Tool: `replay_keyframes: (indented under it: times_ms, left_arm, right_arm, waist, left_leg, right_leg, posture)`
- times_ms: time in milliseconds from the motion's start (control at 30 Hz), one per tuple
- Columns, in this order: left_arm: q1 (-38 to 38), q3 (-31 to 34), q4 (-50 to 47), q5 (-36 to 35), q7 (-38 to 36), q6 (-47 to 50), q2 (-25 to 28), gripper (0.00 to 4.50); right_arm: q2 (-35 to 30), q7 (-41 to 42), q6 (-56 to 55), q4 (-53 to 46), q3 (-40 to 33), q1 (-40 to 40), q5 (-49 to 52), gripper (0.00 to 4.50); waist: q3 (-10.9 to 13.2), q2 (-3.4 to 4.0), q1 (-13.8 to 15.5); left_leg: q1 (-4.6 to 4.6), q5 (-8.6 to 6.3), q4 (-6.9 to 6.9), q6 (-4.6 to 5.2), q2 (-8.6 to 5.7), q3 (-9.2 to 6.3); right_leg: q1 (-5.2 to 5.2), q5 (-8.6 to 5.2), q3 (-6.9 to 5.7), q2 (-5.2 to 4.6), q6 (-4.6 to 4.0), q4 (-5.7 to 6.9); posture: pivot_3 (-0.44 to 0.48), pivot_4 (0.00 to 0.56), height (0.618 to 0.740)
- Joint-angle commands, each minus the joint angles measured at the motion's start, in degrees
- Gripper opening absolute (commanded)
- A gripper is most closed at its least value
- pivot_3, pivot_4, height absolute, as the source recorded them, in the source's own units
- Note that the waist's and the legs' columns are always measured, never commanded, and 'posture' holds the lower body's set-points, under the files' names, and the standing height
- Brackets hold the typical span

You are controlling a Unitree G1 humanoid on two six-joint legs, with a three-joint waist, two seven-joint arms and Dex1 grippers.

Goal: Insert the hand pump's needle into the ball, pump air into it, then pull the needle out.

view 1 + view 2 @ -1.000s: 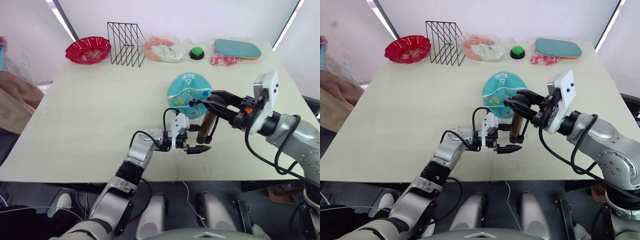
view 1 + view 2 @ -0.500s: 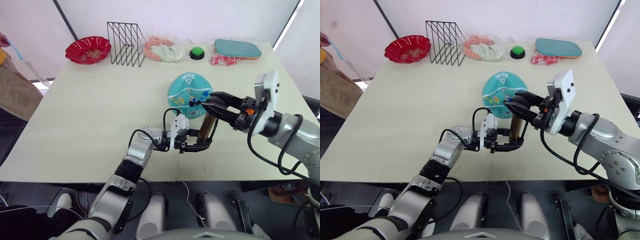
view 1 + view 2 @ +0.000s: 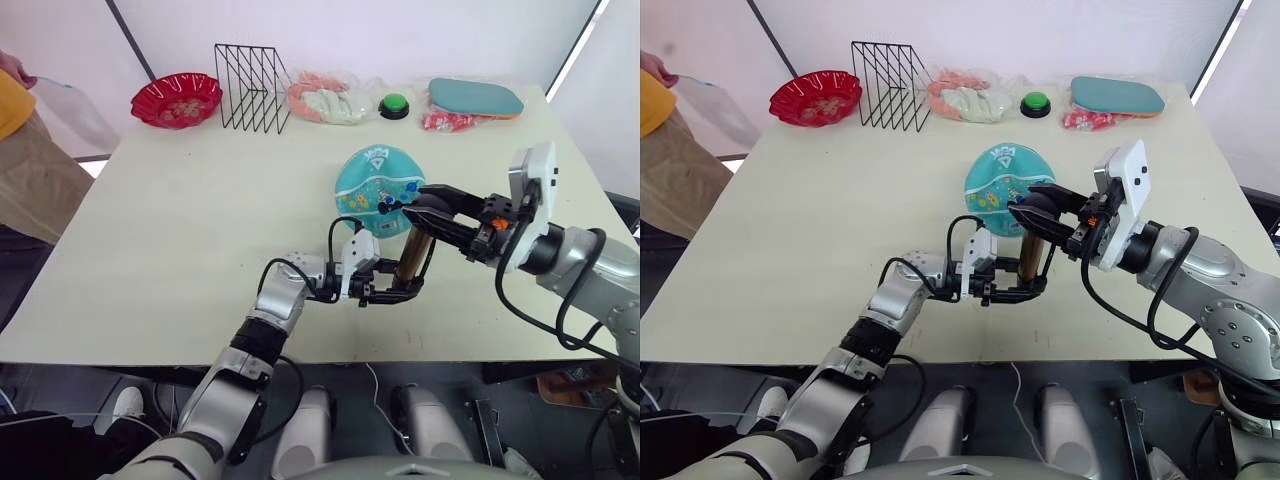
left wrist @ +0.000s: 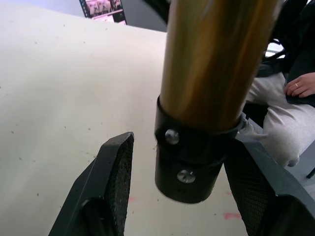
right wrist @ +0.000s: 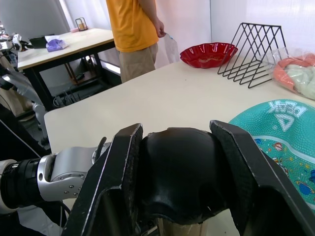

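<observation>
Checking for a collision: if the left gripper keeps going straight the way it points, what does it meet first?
Likely the bronze-gold hand pump's black lower cap, already between the left gripper's open jaws.

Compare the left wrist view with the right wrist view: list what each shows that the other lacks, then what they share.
Left wrist view alone: the left pincer open, its fingers either side of the hand pump at its black bottom cap, and a seated person's hand.

Right wrist view alone: the right pincer shut on the pump's black handle, the ball, a red bowl, a black wire rack, and a standing person in an orange shirt.

Shared: the pump and the table.
</observation>
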Motion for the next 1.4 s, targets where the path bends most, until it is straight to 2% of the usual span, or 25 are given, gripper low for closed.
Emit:
replay_keyframes:
  times_ms: [33,100,200,267,300,433,833,1133,1400]
  left_arm:
    - [-0.29,-0.59,-0.55,0.16,-0.37,-1.62,-0.33,2.87]
    - [-0.35,-0.7,-0.45,0.24,-0.25,-1.77,-0.42,2.87]
    - [-0.43,-0.84,-0.46,0.27,-0.02,-1.76,-0.67,2.08]
    - [-0.26,-1.09,-0.5,0.45,0.05,-1.89,-0.84,1.31]
    - [-0.17,-1.28,-0.45,0.62,0.27,-1.97,-1.03,1.07]
    - [-0.4,-1.94,1.01,2.11,2.55,-2.92,-2.57,1.07]
    - [-3.93,-3.33,13.47,10.81,21.28,-7.35,-13.62,1.07]
    - [-7.08,-2.67,21.18,13.48,29.09,-9.47,-17.77,1.07]
    - [-8.07,-2.65,29.71,14.44,31.27,-12.09,-19.07,1.07]
  right_arm:
    - [-0.25,-0.17,-1.05,-2.31,-1.49,-1.22,1.13,1.67]
    - [-0.25,-0.19,-1.02,-2.35,-1.42,-1.22,1.19,1.67]
    - [-0.21,-0.3,-0.97,-2.37,-1.36,-1.23,1.37,1.67]
    - [-0.26,-0.28,-1.01,-2.3,-1.4,-1.2,1.38,1.67]
    - [-0.33,-0.29,-1.02,-2.26,-1.44,-1.11,1.36,1.67]
    - [-0.64,-0.12,-1.27,-1.82,-1.8,-0.04,0.67,1.67]
    - [-4.26,-0.23,-4.93,3.44,-8.63,9.15,-9.88,1.67]
    - [-4.74,-5.39,-2.75,5.12,-9.16,8.36,-13.01,1.67]
    - [-3.2,-6.9,-3.1,3.94,-8.26,11.82,-14.64,1.67]
  waist:
    - [0.0,0.0,0.01]
    - [0.0,0.0,0.01]
    - [0.0,0.0,0.01]
    - [0.0,0.0,0.03]
    - [0.0,0.0,0.04]
    - [0.0,0.0,0.06]
    - [0.01,-0.01,0.05]
    - [0.01,-0.01,0.18]
    - [0.01,-0.01,0.21]
  left_leg:
    - [0.0,0.0,0.0,0.0,0.0,0.0]
    - [-0.01,0.0,0.0,0.0,0.0,0.0]
    - [-0.01,0.0,0.0,0.0,0.0,0.0]
    - [-0.01,0.0,0.0,0.0,0.0,0.0]
    - [-0.01,0.0,0.0,0.0,0.0,0.01]
    - [-0.02,0.0,0.0,0.0,0.0,0.0]
    - [-0.06,-0.04,0.01,0.06,-0.07,0.06]
    - [-0.04,-0.04,0.02,0.07,-0.05,0.17]
    - [-0.05,-0.07,0.0,0.11,-0.07,0.18]
  right_leg:
    - [0.0,0.0,0.0,0.0,0.0,0.0]
    - [0.0,0.0,0.0,0.0,0.0,0.0]
    - [0.0,0.0,0.0,0.0,0.0,0.0]
    - [0.0,0.0,0.0,0.0,0.0,0.0]
    - [0.0,0.0,0.0,0.0,0.0,-0.01]
    - [-0.01,0.0,0.0,0.0,0.0,-0.01]
    - [-0.01,-0.04,0.05,-0.05,0.12,-0.04]
    - [-0.02,-0.04,0.16,-0.02,0.24,-0.07]
    - [-0.03,-0.04,0.19,-0.03,0.24,-0.08]
  posture:
    - [0.0,0.15,0.74]
    - [0.0,0.15,0.74]
    - [0.0,0.15,0.74]
    - [0.0,0.15,0.74]
    - [0.0,0.15,0.74]
    - [0.0,0.15,0.74]
    - [0.0,0.15,0.74]
    - [0.0,0.15,0.74]
    - [0.0,0.15,0.74]
